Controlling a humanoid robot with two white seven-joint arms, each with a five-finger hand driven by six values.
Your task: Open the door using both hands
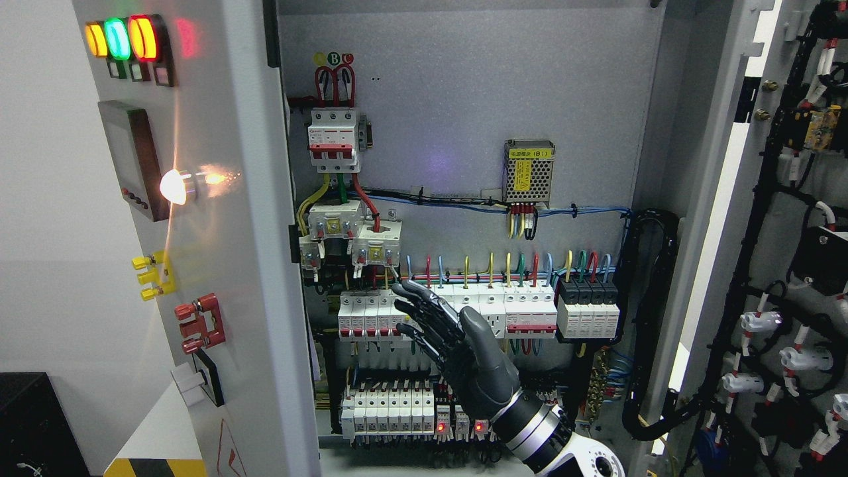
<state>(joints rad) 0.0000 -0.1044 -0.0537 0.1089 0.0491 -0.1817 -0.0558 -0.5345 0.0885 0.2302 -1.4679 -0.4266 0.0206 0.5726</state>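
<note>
- Cabinet interior evenly lit, sharp
- White indicator lamp [177, 186] blown out, streaking orange flare across left door [218, 265]
- Pilot lights [121, 38] oversaturated, haloed
- Faint purple lens flare on backplate [464, 99]
- Right door [788, 265] wiring dim

dark grey segmented fingers [416, 311], smooth grey palm shell on right hand [457, 344], ribbed silver wrist collar [533, 427], white forearm casing [583, 460] with round holes.

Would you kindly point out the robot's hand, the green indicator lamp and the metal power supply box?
right hand [457, 344]: head view, on the back of the hand, fingers spread.
green lamp [117, 39]: head view, on its lit lens.
power supply box [528, 172]: head view, on its perforated front cover.
</note>
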